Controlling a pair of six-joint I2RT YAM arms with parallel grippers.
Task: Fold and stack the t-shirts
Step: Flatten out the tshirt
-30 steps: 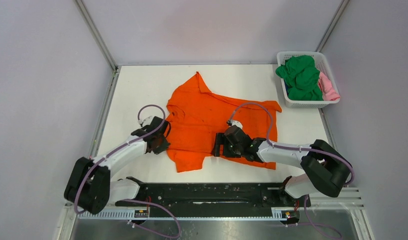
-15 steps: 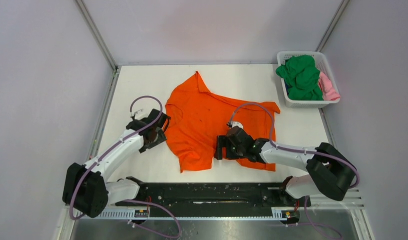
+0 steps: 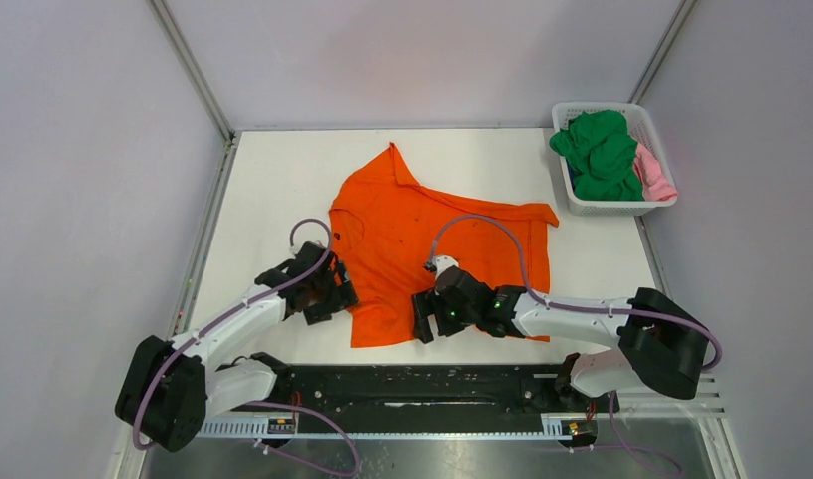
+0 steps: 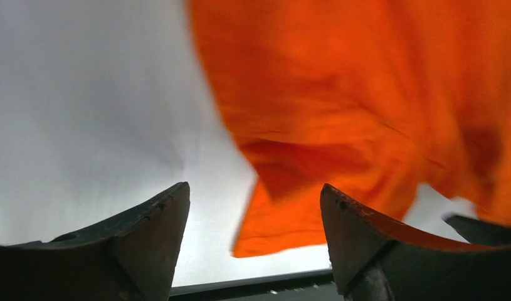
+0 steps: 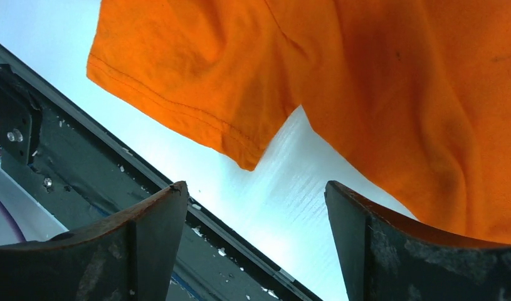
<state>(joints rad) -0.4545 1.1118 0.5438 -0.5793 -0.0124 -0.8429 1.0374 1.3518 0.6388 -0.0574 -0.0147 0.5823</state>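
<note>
From above, both arms reach low over the table point(image 3: 272, 180): the left gripper point(image 3: 334, 295) at the left edge of the one orange shirt point(image 3: 437, 244), the right gripper point(image 3: 420, 321) at its near hem. One basket point(image 3: 613, 208) holds one green shirt point(image 3: 602, 150) and one pink shirt point(image 3: 657, 178). Left wrist: fingers point(image 4: 153, 232) apart, empty. Right wrist: fingers point(image 5: 153, 221) apart, empty, hem beyond.

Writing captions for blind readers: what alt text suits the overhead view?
An orange t-shirt lies spread on a white table, the open left hand beside its left edge, the open right hand at its near edge. A far-right basket holds green cloth and pink cloth.
</note>
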